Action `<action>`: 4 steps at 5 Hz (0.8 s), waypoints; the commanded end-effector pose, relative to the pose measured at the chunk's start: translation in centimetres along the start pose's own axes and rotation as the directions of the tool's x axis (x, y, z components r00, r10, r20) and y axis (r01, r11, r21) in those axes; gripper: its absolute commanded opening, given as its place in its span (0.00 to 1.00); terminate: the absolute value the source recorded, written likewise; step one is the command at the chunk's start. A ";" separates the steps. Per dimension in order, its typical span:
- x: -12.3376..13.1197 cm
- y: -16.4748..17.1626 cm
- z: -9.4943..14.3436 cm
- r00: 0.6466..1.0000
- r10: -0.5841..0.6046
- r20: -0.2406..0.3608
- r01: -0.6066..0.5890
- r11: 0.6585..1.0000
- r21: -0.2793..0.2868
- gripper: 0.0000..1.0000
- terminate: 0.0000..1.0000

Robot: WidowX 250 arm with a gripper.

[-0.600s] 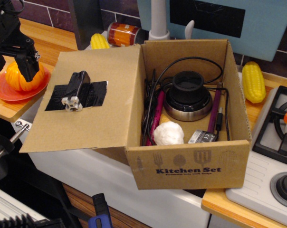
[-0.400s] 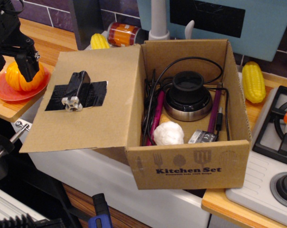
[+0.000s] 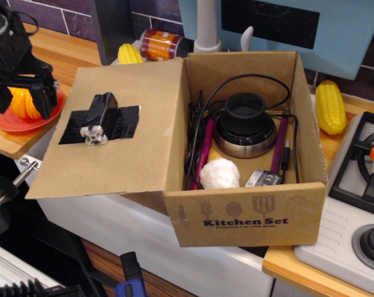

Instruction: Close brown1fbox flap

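The brown1fbox stands open at the middle, with "Kitchen Set" lettering on its near long side. Its flap lies folded out flat to the left, with a black tape patch and a small black-and-white block on its upper face. My black gripper hangs at the far left, beyond the flap's left edge and apart from it. Its fingers stand spread and hold nothing. Inside the box lie a round black and silver device, cables and a white ball.
An orange fruit on a red plate sits right behind the gripper. A yellow corn cob lies right of the box, a white stove at the far right. A can and a faucet stand behind.
The gripper has come down and slightly right, toward the flap's left edge. Box and flap have not moved.
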State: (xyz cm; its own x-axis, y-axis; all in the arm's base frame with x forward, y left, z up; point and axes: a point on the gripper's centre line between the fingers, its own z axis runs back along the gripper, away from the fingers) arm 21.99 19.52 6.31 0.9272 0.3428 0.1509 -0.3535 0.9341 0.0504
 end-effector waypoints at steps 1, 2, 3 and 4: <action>0.7 0.1 -0.8 0.999 0.041 0.001 -0.041 0.999 -0.013 1.00 0.00; 0.6 -0.5 -1.2 0.999 0.049 -0.002 -0.049 0.997 -0.062 1.00 0.00; 0.4 -1.8 -0.4 0.999 0.033 0.029 -0.027 0.983 -0.180 1.00 0.00; 0.2 -3.7 0.9 0.996 0.036 0.080 -0.017 0.974 -0.227 1.00 0.00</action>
State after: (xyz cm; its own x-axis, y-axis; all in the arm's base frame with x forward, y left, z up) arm 22.79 15.98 6.07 0.8879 0.4111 0.2062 -0.3722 0.9057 -0.2031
